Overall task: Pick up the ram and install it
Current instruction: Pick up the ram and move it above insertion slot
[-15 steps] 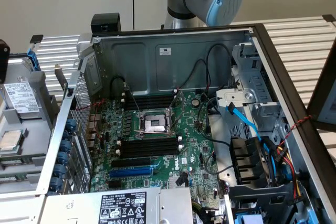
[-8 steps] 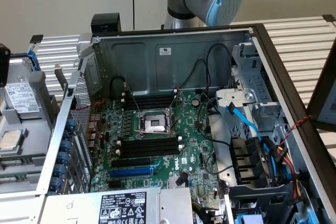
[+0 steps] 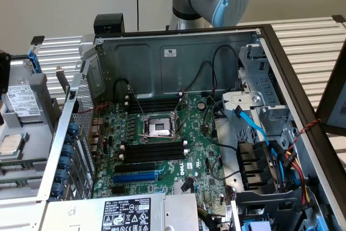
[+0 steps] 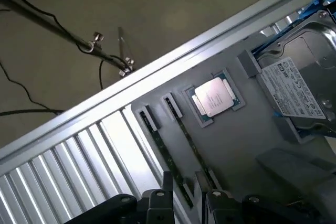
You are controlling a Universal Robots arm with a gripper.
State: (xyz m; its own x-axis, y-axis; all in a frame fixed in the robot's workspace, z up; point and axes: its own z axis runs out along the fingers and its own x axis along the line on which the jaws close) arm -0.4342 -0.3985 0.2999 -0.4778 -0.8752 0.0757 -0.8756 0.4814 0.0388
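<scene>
Hand [image 4: 184, 179] over grey plastic tray [image 4: 247, 145], fingers apart astride a long thin dark-green RAM stick [image 4: 159, 143].
RAM stick stands edge-up in the tray, second stick [image 4: 191, 145] just beside it, square silver CPU [image 4: 215, 97] near. Judgement: ctr the RAM stick btwn the fingers, keep them parallel w/ its faces, descend straight, don't nudge the neighbour.

ram sticks [image 4: 160, 148]: you've got 2
CPU chip [image 4: 215, 97]: 1
hard drive [image 4: 296, 90]: 1
CPU socket [image 3: 159, 128]: 1
blue slot [image 3: 135, 177]: 1
black slot banks [image 3: 154, 152]: 2 (single slots you can't really count from here)
</scene>
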